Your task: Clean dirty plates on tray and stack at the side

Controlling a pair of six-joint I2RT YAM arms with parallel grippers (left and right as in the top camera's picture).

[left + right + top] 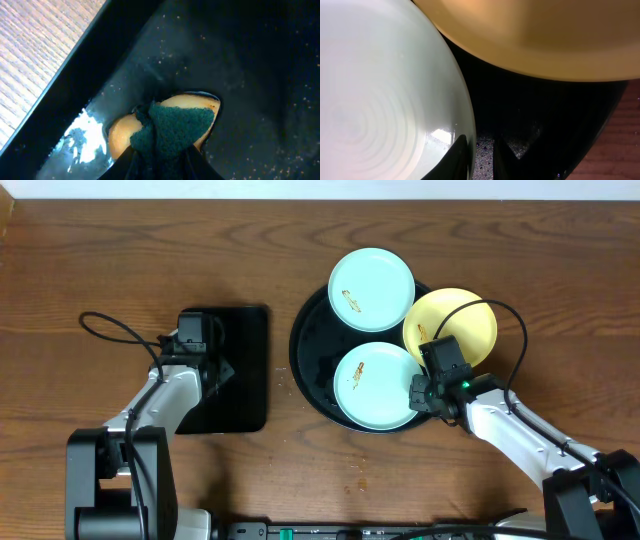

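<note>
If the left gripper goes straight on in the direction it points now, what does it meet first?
The sponge that the left gripper is pinching; right behind it, probably, the floor of the rectangular black tray.

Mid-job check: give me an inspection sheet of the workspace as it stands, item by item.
Surface: wood-grain table, carrying two trays.
Job's things: round black tray holds the rear aqua plate and the front aqua plate, both smeared; the yellow plate overhangs the tray's right rim.
Clutter: crumbs on the table in front of the round tray; rectangular black tray at left, holding a sponge.
Grippers: left gripper closed on the sponge; right gripper part open at the front aqua plate's right rim.
Cables: left arm cable loops over the table; right arm cable arcs above the yellow plate.
Surroundings: nothing seen.
</note>
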